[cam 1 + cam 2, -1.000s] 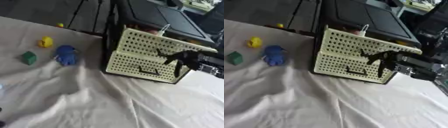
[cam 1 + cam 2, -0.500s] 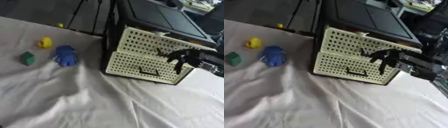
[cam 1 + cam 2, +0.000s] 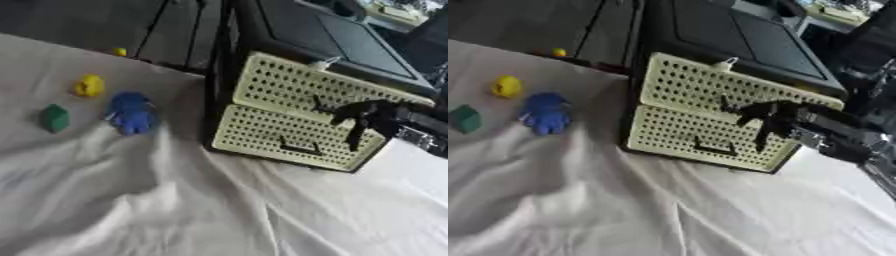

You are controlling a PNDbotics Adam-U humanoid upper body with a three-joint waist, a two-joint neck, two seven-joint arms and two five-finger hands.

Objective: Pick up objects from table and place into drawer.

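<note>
Right hand (image 3: 767,117), black, reaches in from the right edge across the front of the cream perforated plastic drawer unit (image 3: 289,117). Compared with a second ago it sits in about the same place on the front, near the seam between the upper and lower drawer faces. Fingers (image 3: 354,135) hang down, partly curled, over the lower drawer front; whether they hook an edge cannot be told. The dark handle (image 3: 298,148) on the lower drawer is apart from the hand.

The upper drawer looks slightly open.

On the desk's white cloth (image 3: 175,200), well left of the unit: yellow rounded toy (image 3: 88,86), green block (image 3: 55,118), blue soft figure (image 3: 131,112). Their layout matches the earlier pictures.

Judgement: hand is working at the drawer front, not at the toys. Left hand not seen.
</note>
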